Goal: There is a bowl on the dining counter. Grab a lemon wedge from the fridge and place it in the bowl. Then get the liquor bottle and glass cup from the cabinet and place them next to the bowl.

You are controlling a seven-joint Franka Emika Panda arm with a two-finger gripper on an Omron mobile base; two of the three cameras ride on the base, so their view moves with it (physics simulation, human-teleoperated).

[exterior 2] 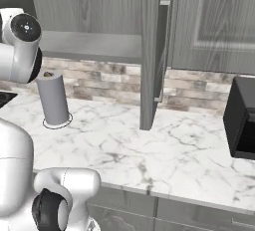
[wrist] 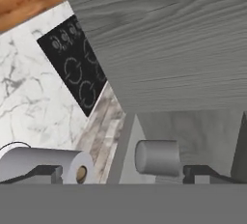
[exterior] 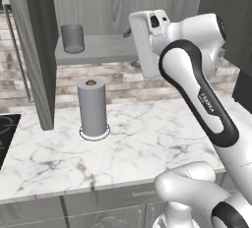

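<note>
Step in hand: the cabinet stage of the task, by my reading; the arm reaches up toward the open cabinet (exterior: 98,50) above the marble surface (exterior: 147,143), with nothing held.
Glass cup: a grey cylinder, which I take for the glass cup (exterior: 73,38), stands upright on the cabinet's lower shelf, near the cabinet's left door. In the hand view it (wrist: 157,157) lies ahead between the finger tips, rolled sideways with the camera.
Liquor bottle: not made out on the visible shelf.
Gripper: the gripper (wrist: 123,175) points into the cabinet; jaws spread wide and empty, well short of the cup.
Landmark: a paper towel roll (exterior: 92,107) stands on the surface below the cabinet shelf, under and slightly right of the cup.
Next move calls for: advancing the hand to the cup, straddling it with both fingers, then closing without tipping it.
</note>
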